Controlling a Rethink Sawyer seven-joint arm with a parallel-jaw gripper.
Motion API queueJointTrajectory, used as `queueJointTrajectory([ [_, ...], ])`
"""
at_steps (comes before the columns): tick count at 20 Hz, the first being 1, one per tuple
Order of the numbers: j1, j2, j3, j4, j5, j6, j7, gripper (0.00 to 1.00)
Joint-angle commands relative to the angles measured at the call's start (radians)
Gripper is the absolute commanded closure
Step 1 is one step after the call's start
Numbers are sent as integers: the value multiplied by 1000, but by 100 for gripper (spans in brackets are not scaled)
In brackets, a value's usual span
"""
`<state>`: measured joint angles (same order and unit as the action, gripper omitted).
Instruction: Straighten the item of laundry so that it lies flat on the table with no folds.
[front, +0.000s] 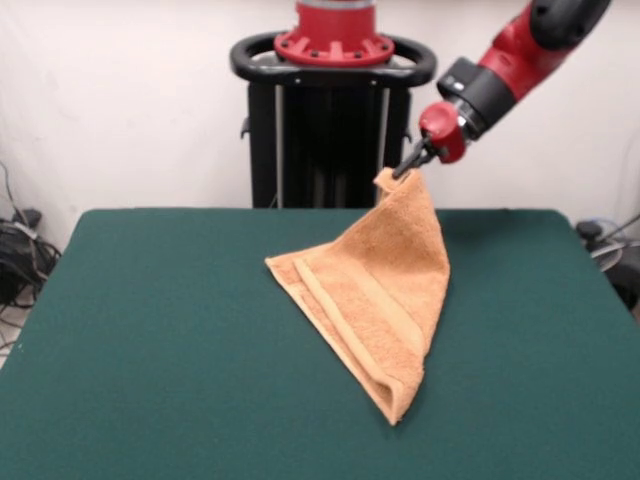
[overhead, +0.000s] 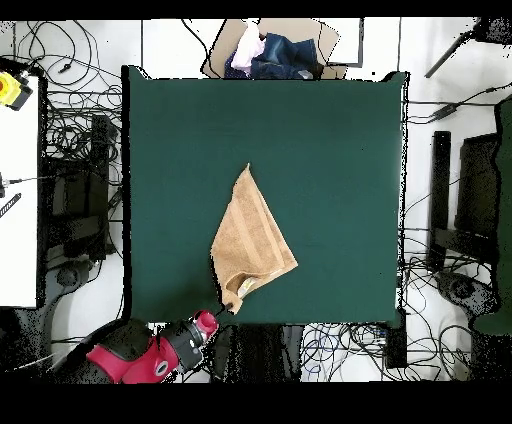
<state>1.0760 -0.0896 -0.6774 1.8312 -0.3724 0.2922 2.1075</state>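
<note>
Jaws (front: 408, 168) clamped on one towel (front: 385, 290) corner, lifted, the rest draped onto table (front: 150, 330)

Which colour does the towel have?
Light orange-tan, with woven band stripes; towel shows best in the front view.

I work in a robotics lab, by the look of it. My green felt worktop (front: 150, 330) stands against a plain white wall (front: 130, 100), with my black pedestal (front: 330, 130) at its far side. From overhead, tangled cables (overhead: 70, 150) cover the floor on both sides, and what seems to be a box of spare cloths (overhead: 275, 52) sits beyond one edge.
</note>
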Motion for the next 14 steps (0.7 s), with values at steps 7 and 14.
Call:
queueJointTrajectory([
  [7, 24, 66, 113, -86, 172, 157, 191, 100],
  [14, 29, 105, 113, -139, 161, 240, 152, 100],
])
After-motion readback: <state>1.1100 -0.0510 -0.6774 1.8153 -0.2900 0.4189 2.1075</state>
